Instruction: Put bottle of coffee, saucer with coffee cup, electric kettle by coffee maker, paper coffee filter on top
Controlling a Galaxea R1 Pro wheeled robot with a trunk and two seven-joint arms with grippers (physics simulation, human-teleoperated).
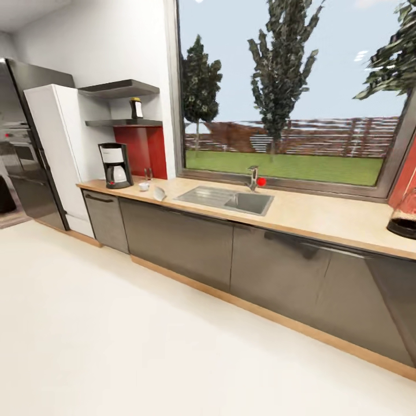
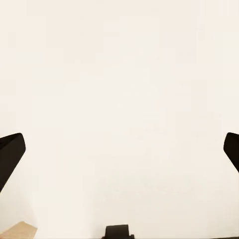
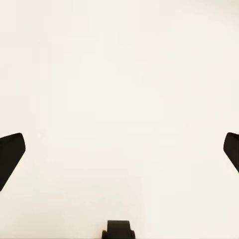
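I am standing back on the pale floor (image 1: 115, 323) with the whole run of kitchen in front of me, and judging by how things lie, almost none of the job is done. The long counter (image 1: 323, 216) stretches from far left to near right, with one sink (image 1: 228, 200) set in its middle under the big window (image 1: 289, 92). One coffee maker (image 1: 115, 166) stands at the far left end of the counter, which is the single requirement already met. Above it are two black shelves; the lower kitchen shelf (image 1: 115, 122) carries the one bottle of coffee (image 1: 136, 108), not yet brought down. At the near right edge I see part of one electric kettle (image 1: 404, 216), well apart from the machine, so it has the full length of the counter to travel. Just right of the coffee maker lie small white pieces: what I take for the coffee cup (image 1: 144, 186) and a pale tilted shape (image 1: 159, 193), too small for me to call saucer or filter. My left hand (image 2: 119, 154) and right hand (image 3: 119, 154) both hang spread wide over bare floor, holding nothing.
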